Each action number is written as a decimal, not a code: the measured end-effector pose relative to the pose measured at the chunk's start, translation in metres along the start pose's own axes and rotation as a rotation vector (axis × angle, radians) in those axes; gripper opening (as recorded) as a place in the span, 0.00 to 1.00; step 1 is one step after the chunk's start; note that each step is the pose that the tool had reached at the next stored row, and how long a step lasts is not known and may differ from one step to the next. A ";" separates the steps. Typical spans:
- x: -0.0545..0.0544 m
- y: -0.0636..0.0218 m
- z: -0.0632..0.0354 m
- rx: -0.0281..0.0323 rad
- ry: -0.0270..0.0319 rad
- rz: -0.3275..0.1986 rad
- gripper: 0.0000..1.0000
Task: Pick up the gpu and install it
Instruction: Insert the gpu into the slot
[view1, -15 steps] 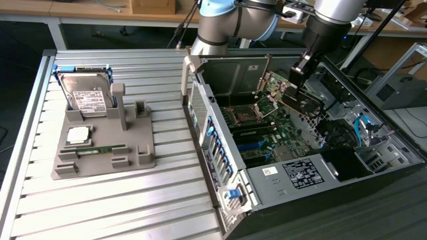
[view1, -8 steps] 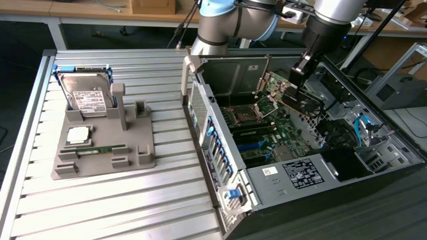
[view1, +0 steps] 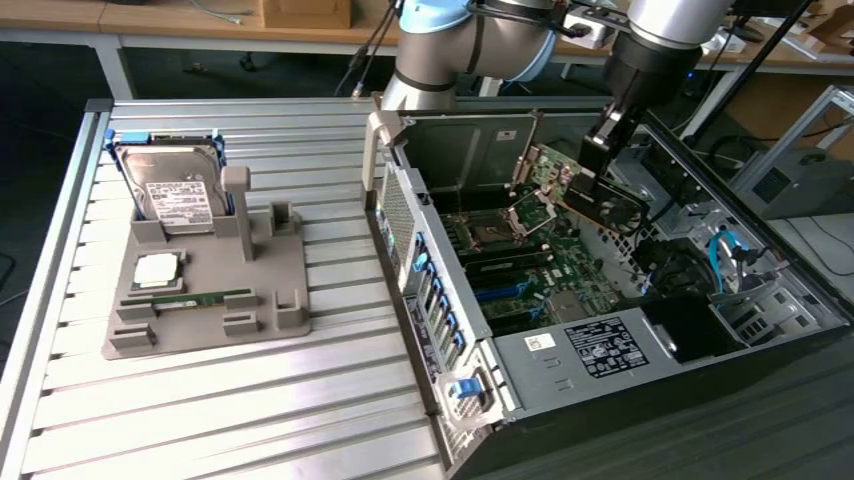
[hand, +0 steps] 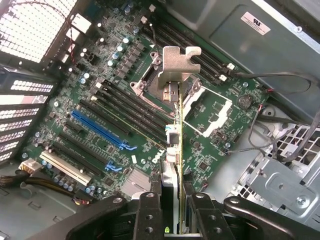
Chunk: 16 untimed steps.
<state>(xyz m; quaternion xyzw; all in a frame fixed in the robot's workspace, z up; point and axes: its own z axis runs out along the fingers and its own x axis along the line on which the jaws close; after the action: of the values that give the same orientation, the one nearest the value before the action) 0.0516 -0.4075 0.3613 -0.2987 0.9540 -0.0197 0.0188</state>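
Observation:
The gpu (view1: 601, 200), a thin dark card, hangs inside the open computer case (view1: 441, 300) above the green motherboard (view1: 534, 270). My gripper (view1: 603, 160) is shut on the card's upper edge. In the wrist view the gpu (hand: 176, 125) shows edge-on, with its silver end bracket (hand: 177, 62) at the far end. The gripper (hand: 175, 220) clamps it between two black fingers (hand: 149, 215). The card hovers over the motherboard (hand: 210, 115) near the processor socket, apart from the blue slots (hand: 97, 127).
On the slatted table (view1: 200, 400), a grey tray (view1: 280, 320) at the exterior view's left holds a hard drive (view1: 167, 190), a processor chip (view1: 156, 268) and a green memory stick (view1: 194, 297). Case walls, blue cables (view1: 731, 255) and a metal drive cage (hand: 280, 180) hem in the motherboard.

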 end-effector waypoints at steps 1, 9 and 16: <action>0.000 0.0000 0.0001 -0.0001 -0.0002 -0.004 0.27; 0.000 0.0000 0.0004 -0.0006 -0.0013 -0.028 0.27; 0.000 0.0000 0.0006 -0.0010 -0.0021 -0.043 0.27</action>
<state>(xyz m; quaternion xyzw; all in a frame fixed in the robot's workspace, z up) 0.0516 -0.4075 0.3607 -0.3192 0.9473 -0.0193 0.0192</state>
